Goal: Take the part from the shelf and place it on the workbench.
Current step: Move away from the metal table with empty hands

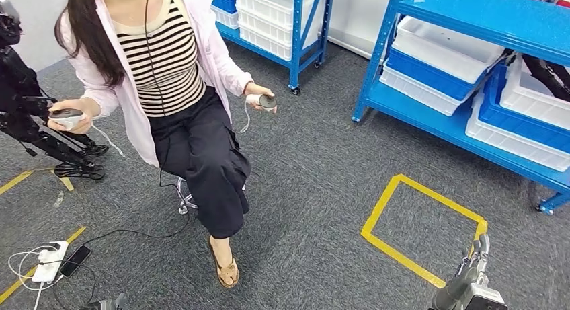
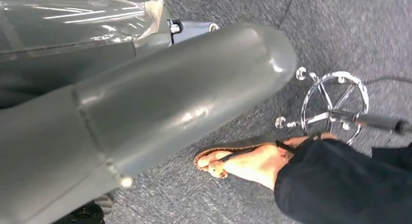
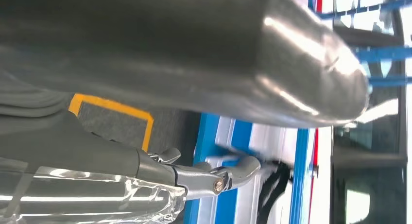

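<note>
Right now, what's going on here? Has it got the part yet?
Not yet, by the look of it. The robot faces a grey carpet floor with a yellow taped square, and the blue shelf with white and blue bins stands ahead to its right. Its right hand hangs low with nothing in it, fingers apart in the right wrist view; the left hand shows mostly its thick grey thumb. A seated person holds a controller in each hand. A black part lies in a shelf bin.

Grey carpet (image 1: 316, 189) spreads below me, marked with a yellow tape square (image 1: 420, 222). A blue shelving rack (image 1: 470, 61) holding white and blue bins stands ahead on my right, and another rack (image 1: 282, 21) stands farther back against a pale wall (image 1: 349, 14).
</note>
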You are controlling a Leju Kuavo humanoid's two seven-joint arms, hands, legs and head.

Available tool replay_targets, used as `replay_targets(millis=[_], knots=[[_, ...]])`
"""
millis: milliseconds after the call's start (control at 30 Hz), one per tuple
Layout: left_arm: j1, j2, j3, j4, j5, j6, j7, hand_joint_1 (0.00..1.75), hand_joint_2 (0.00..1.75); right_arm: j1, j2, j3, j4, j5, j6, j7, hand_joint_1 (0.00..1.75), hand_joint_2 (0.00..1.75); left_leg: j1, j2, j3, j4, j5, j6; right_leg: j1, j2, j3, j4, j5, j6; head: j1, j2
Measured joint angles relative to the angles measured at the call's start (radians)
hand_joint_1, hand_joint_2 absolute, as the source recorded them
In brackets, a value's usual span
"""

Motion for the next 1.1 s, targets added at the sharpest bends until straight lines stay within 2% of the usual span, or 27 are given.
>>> replay_targets(millis=[33,67,100,133,167,200,233,267,300,367,400,433,500,533,567,600,633,667,733,767,800,867,900,933,1000,1067,1100], knots=[[0.001,0.0,0.0,0.0,0.0,0.002,0.0,0.0,0.0,0.004,-0.002,0.0,0.0,-0.003,-0.003,-0.001,0.0,0.0,-0.001,0.015,-0.001,0.0,0.0,0.001,-0.002,-0.01,-0.031,0.065,-0.024,0.001,0.002,0.0],[0.001,0.0,0.0,0.0,-0.001,0.003,0.0,0.0,0.0,0.009,-0.004,0.001,0.0,-0.006,-0.006,-0.002,0.0,0.0,-0.003,0.03,-0.002,0.0,0.0,0.001,-0.003,-0.015,-0.049,0.106,-0.036,0.005,0.002,0.0],[0.001,0.0,0.0,0.0,-0.001,0.005,0.0,0.0,0.0,0.013,-0.006,0.001,0.001,-0.009,-0.008,-0.002,0.0,0.0,-0.003,0.043,-0.003,0.001,0.0,0.001,-0.004,-0.018,-0.047,0.108,-0.032,0.013,0.002,0.0],[0.001,-0.001,0.0,0.0,-0.001,0.006,0.0,0.0,0.0,0.017,-0.009,0.001,0.001,-0.01,-0.009,-0.002,0.0,0.0,-0.003,0.056,-0.002,0.001,-0.001,-0.001,-0.006,-0.025,-0.023,0.07,-0.015,0.022,0.002,0.0],[0.0,-0.001,-0.001,0.0,-0.001,0.008,0.0,0.0,0.0,0.018,-0.01,0.001,0.001,-0.011,-0.011,-0.002,0.0,0.0,-0.003,0.068,-0.001,0.001,-0.003,-0.003,-0.007,-0.042,0.018,-0.002,0.01,0.03,0.003,0.0],[0.0,-0.001,-0.001,0.0,-0.001,0.009,0.0,0.0,0.0,0.018,-0.012,0.001,0.001,-0.013,-0.012,-0.002,0.0,0.0,-0.005,0.08,0.002,0.002,-0.006,-0.007,-0.007,-0.067,0.06,-0.077,0.032,0.034,0.003,0.0],[0.0,-0.001,-0.001,-0.001,-0.001,0.01,0.0,0.0,0.0,0.017,-0.012,0.002,0.001,-0.014,-0.013,-0.002,0.0,0.0,-0.008,0.09,0.004,0.003,-0.009,-0.013,-0.005,-0.087,0.093,-0.136,0.05,0.032,0.002,0.0],[-0.001,0.0,-0.001,-0.001,-0.001,0.011,0.0,0.0,0.0,0.016,-0.013,0.003,0.001,-0.017,-0.014,-0.002,0.0,0.0,-0.01,0.1,0.007,0.004,-0.012,-0.019,-0.003,-0.1,0.112,-0.171,0.06,0.026,0.001,0.0],[-0.002,0.0,-0.002,-0.002,-0.001,0.011,0.0,0.0,0.0,0.017,-0.014,0.003,0.001,-0.02,-0.015,-0.002,0.0,0.0,-0.012,0.11,0.01,0.004,-0.015,-0.025,0.0,-0.1,0.113,-0.18,0.062,0.017,-0.001,0.0],[-0.006,0.0,-0.005,-0.003,-0.002,0.015,0.0,0.0,0.0,0.018,-0.016,0.004,0.0,-0.027,-0.019,-0.002,0.0,0.0,-0.007,0.123,0.016,0.004,-0.019,-0.037,-0.002,-0.076,0.11,-0.183,0.067,0.0,-0.002,0.0],[-0.008,0.0,-0.008,-0.003,-0.003,0.019,0.0,0.0,0.0,0.018,-0.018,0.004,-0.001,-0.03,-0.021,-0.002,0.0,0.0,-0.003,0.106,0.014,0.015,-0.03,-0.044,-0.007,-0.064,0.11,-0.184,0.07,-0.007,-0.003,0.0],[-0.009,-0.001,-0.012,-0.004,-0.005,0.023,0.0,0.0,0.0,0.018,-0.019,0.006,-0.002,-0.033,-0.022,-0.002,0.0,0.0,-0.001,0.079,0.004,0.044,-0.052,-0.05,-0.012,-0.053,0.113,-0.186,0.073,-0.014,-0.004,0.0],[-0.007,-0.002,-0.018,-0.005,-0.004,0.032,0.0,0.0,0.0,0.019,-0.02,0.01,-0.002,-0.037,-0.023,-0.002,0.0,0.0,0.002,0.017,-0.048,0.165,-0.124,-0.056,-0.015,-0.03,0.114,-0.186,0.078,-0.023,-0.007,0.0],[-0.005,-0.002,-0.02,-0.005,-0.002,0.035,0.0,0.0,0.0,0.019,-0.02,0.012,-0.002,-0.038,-0.023,-0.002,0.0,0.0,0.002,0.005,-0.08,0.236,-0.155,-0.057,-0.013,-0.018,0.113,-0.186,0.08,-0.025,-0.007,0.0],[-0.004,-0.002,-0.021,-0.005,-0.001,0.038,0.0,0.0,0.0,0.021,-0.02,0.014,-0.002,-0.039,-0.023,-0.002,0.0,0.0,0.002,0.0,-0.106,0.288,-0.17,-0.057,-0.012,-0.004,0.113,-0.186,0.08,-0.026,-0.007,0.0],[-0.003,-0.003,-0.023,-0.006,0.0,0.038,0.0,0.0,0.0,0.022,-0.021,0.016,-0.002,-0.04,-0.023,-0.002,0.0,0.0,0.002,-0.002,-0.118,0.306,-0.165,-0.056,-0.011,0.01,0.113,-0.185,0.08,-0.026,-0.007,0.0],[-0.002,-0.003,-0.024,-0.007,0.0,0.038,0.0,0.0,0.0,0.024,-0.022,0.016,-0.002,-0.041,-0.023,-0.002,0.0,0.0,0.002,-0.003,-0.11,0.284,-0.14,-0.054,-0.011,0.024,0.115,-0.185,0.08,-0.026,-0.007,0.0],[-0.002,-0.003,-0.026,-0.009,0.001,0.038,0.0,0.0,0.0,0.024,-0.022,0.017,-0.002,-0.042,-0.023,-0.002,0.0,0.0,0.002,-0.011,-0.086,0.227,-0.102,-0.051,-0.011,0.037,0.116,-0.185,0.08,-0.026,-0.007,0.0],[-0.003,-0.004,-0.027,-0.012,0.001,0.038,0.0,0.0,0.0,0.024,-0.022,0.019,-0.002,-0.042,-0.023,-0.002,0.0,0.0,0.004,-0.053,-0.025,0.087,-0.037,-0.042,-0.007,0.062,0.117,-0.183,0.08,-0.023,-0.006,0.0],[-0.003,-0.004,-0.028,-0.014,0.001,0.038,0.0,0.0,0.0,0.024,-0.022,0.021,-0.002,-0.042,-0.023,-0.002,0.0,0.0,0.004,-0.069,-0.006,0.04,-0.021,-0.039,-0.005,0.074,0.115,-0.182,0.081,-0.019,-0.006,0.0],[-0.003,-0.004,-0.028,-0.014,0.001,0.039,0.0,0.0,0.0,0.024,-0.022,0.023,-0.002,-0.042,-0.023,-0.003,0.0,0.0,0.002,-0.077,0.003,0.019,-0.017,-0.036,-0.003,0.084,0.11,-0.181,0.083,-0.014,-0.006,0.0],[-0.005,-0.007,-0.028,-0.017,0.001,0.039,0.0,0.0,0.0,0.025,-0.023,0.025,-0.003,-0.042,-0.024,-0.003,0.0,0.0,-0.001,-0.056,0.004,0.011,-0.014,-0.025,-0.002,0.102,0.097,-0.182,0.088,-0.001,-0.006,0.0],[-0.007,-0.009,-0.029,-0.019,0.001,0.039,0.0,0.0,0.0,0.026,-0.024,0.025,-0.003,-0.042,-0.024,-0.003,0.0,0.0,0.0,-0.044,0.004,0.006,-0.01,-0.017,-0.001,0.093,0.088,-0.175,0.085,0.004,-0.006,0.0],[-0.008,-0.011,-0.029,-0.021,0.002,0.039,0.0,0.0,0.0,0.026,-0.024,0.025,-0.004,-0.042,-0.024,-0.003,0.0,0.0,0.001,-0.031,0.004,0.0,-0.004,-0.009,0.001,0.072,0.074,-0.152,0.072,0.005,-0.003,0.0],[-0.007,-0.013,-0.028,-0.023,0.002,0.039,0.0,0.0,0.0,0.025,-0.026,0.025,-0.004,-0.042,-0.025,-0.003,0.0,0.0,0.0,-0.004,0.003,-0.007,0.001,0.0,0.002,0.011,0.023,-0.048,0.016,0.0,0.001,0.0],[-0.004,-0.013,-0.028,-0.023,0.002,0.043,0.001,0.0,0.0,0.026,-0.027,0.025,-0.004,-0.039,-0.027,0.005,0.0,0.0,-0.003,0.025,0.001,-0.006,0.001,0.002,0.0,-0.013,-0.035,0.078,-0.039,0.001,0.003,0.0],[-0.003,-0.014,-0.028,-0.021,0.001,0.046,0.002,0.0,0.0,0.029,-0.029,0.025,-0.004,-0.035,-0.029,0.011,0.0,0.0,-0.004,0.038,0.0,-0.005,0.0,0.001,-0.002,-0.017,-0.045,0.105,-0.047,0.006,0.003,0.0]])
